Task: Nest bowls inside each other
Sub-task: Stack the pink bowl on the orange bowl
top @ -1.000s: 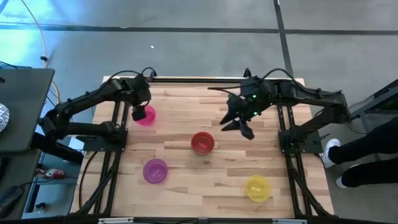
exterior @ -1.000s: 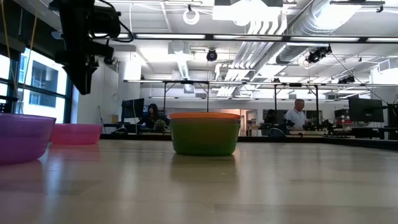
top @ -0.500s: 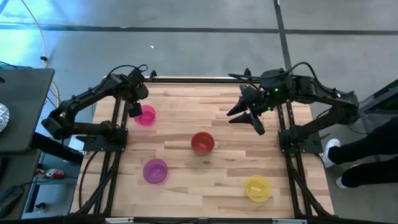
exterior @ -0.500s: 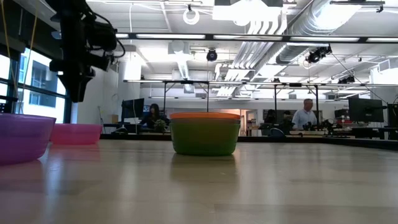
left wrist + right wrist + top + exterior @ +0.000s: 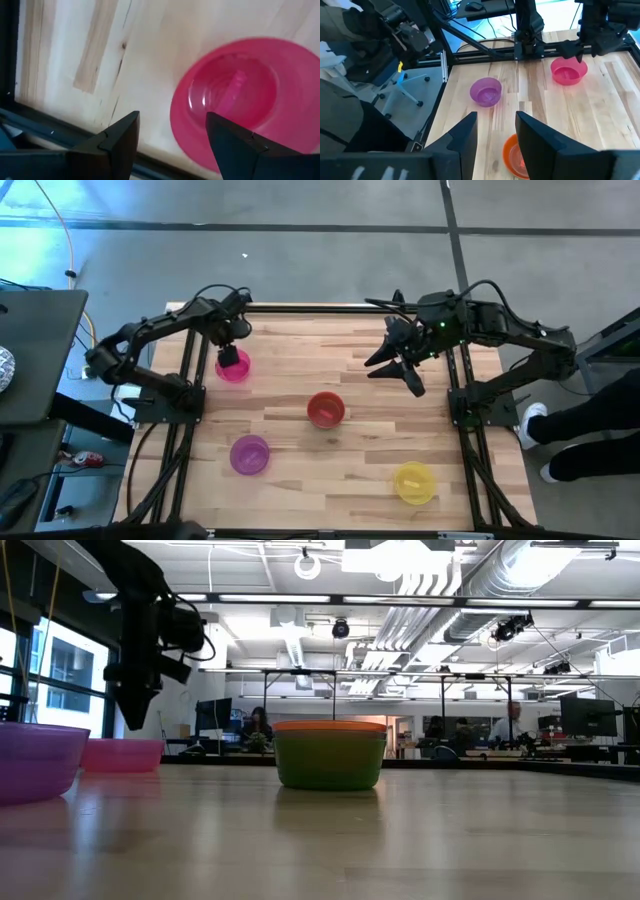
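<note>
Four separate bowl positions show on the pale wooden bench (image 5: pixel 300 480), so most of the nesting is not yet done. Take the middle stack as landmark: a small round translucent green plastic bowl (image 5: pixel 329 762) with an orange-red plastic bowl (image 5: pixel 325 409) seated inside it, the green wall showing only in the low view. The small round translucent pink plastic bowl (image 5: pixel 233 366) sits toward the far left of that stack, the translucent purple plastic bowl (image 5: pixel 249 454) toward the near left, and the translucent yellow plastic bowl (image 5: pixel 414 482) toward the near right, all well apart from it. No blue bowl shows on its own.

The left claw (image 5: pixel 228 351) hangs just above the pink bowl's far rim, its fingers (image 5: pixel 117 137) spread apart and gripping nothing; the left wrist view shows one finger outside the rim and the other over the hollow. The step in hand looks like picking up this pink bowl. To do it well, I judge the claw should drop straight so that the thin wall passes between the fingers, then close gently, since light plastic may skid or tip if nudged sideways.

The right claw (image 5: pixel 392 368) waits in the air to the far right of the stack, fingers (image 5: pixel 462 139) parted and empty.
</note>
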Controlling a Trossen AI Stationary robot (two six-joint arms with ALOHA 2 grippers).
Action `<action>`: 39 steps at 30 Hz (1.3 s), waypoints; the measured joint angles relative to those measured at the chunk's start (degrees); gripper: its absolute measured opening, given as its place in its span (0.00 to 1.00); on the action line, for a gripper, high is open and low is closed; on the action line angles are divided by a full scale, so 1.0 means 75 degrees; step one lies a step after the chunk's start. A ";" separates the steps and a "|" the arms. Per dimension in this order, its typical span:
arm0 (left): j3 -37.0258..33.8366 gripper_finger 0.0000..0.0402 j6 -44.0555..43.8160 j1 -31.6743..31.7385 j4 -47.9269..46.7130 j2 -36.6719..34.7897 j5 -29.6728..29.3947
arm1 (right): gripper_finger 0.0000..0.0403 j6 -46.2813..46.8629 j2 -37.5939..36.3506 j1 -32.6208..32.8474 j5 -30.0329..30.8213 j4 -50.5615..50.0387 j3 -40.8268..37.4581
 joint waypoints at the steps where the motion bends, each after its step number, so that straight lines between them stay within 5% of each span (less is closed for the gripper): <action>1: 0.0000 0.54 -0.0029 0.0000 0.0059 0.0070 0.0052 | 0.31 0.0047 0.0000 0.0000 0.0000 -0.0001 0.0000; 39: -0.0003 0.40 -0.0063 -0.0042 0.0546 0.0690 0.0580 | 0.31 0.0114 0.0003 0.0003 0.0000 0.0000 0.0000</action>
